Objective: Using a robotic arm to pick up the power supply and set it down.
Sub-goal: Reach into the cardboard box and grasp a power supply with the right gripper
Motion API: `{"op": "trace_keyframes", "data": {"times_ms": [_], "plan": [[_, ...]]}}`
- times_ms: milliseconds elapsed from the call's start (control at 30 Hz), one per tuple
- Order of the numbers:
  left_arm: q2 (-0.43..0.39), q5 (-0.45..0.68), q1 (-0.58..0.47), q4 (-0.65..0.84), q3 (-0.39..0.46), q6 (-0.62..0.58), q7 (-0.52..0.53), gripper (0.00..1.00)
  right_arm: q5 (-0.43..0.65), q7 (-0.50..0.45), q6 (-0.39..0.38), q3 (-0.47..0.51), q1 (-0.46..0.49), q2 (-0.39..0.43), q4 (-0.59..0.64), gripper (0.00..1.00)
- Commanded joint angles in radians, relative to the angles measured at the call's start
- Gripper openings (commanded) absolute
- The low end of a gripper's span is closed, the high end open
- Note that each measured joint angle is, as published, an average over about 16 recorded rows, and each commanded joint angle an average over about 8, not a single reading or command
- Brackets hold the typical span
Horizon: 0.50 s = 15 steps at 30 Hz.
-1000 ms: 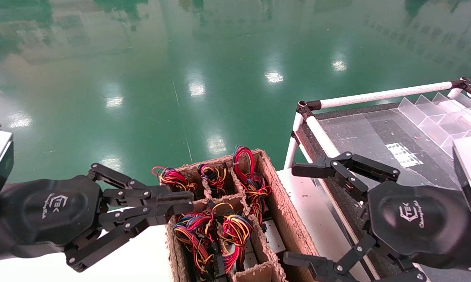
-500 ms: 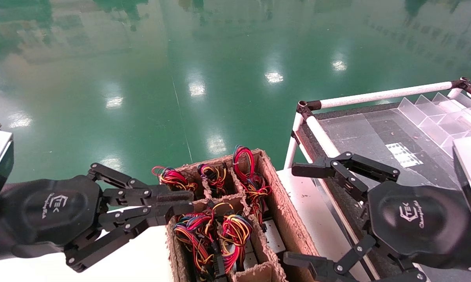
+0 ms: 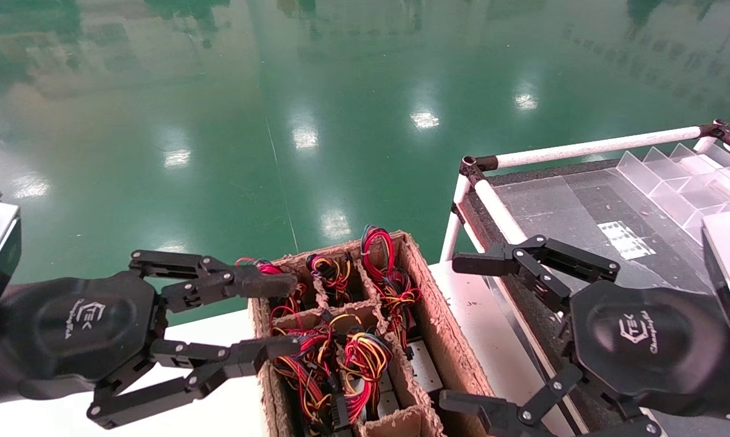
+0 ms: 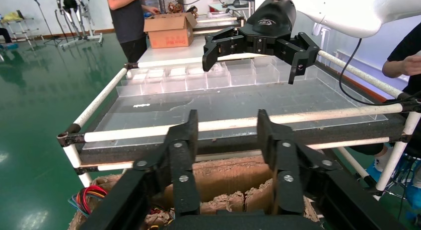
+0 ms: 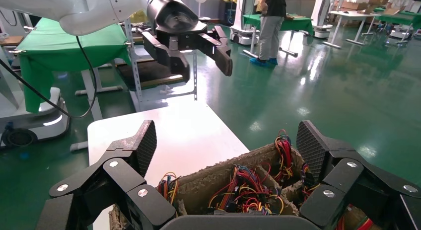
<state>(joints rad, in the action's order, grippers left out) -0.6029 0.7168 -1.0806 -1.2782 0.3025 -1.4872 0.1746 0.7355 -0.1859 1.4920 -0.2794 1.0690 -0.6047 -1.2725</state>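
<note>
Power supply [image 3: 382, 261], likely the tallest wire loop, stands in the cardboard box's [image 3: 444, 340] far compartment, right of the left gripper [image 3: 277, 315], whose fingers are spread. Right gripper [image 3: 462, 331] hovers spread beside the box.

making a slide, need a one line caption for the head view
Left gripper open at the left edge of the cardboard crate of wired power supplies; right gripper open beside it.

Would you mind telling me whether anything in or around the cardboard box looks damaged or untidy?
Yes: the cardboard box has ragged, torn-looking walls and dividers, and the coloured wire bundles spill loosely out of their compartments. The left hand is open at its left edge; the right hand is open beside it.
</note>
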Motion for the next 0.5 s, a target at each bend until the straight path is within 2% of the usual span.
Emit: {"op": "trace_keyframes", "data": {"times_ms": [33, 300, 500], "plan": [[0.000, 0.000, 0.000, 0.000, 0.000, 0.000, 0.000, 1.00, 0.001, 0.001, -0.001, 0.000, -0.002, 0.002, 0.002, 1.00], [0.000, 0.000, 0.000, 0.000, 0.000, 0.000, 0.000, 1.00, 0.045, -0.015, -0.017, -0.017, 0.001, 0.010, 0.050, 1.00], [0.000, 0.000, 0.000, 0.000, 0.001, 0.000, 0.000, 1.00, 0.137, -0.047, -0.013, -0.070, 0.063, -0.015, 0.140, 1.00]]}}
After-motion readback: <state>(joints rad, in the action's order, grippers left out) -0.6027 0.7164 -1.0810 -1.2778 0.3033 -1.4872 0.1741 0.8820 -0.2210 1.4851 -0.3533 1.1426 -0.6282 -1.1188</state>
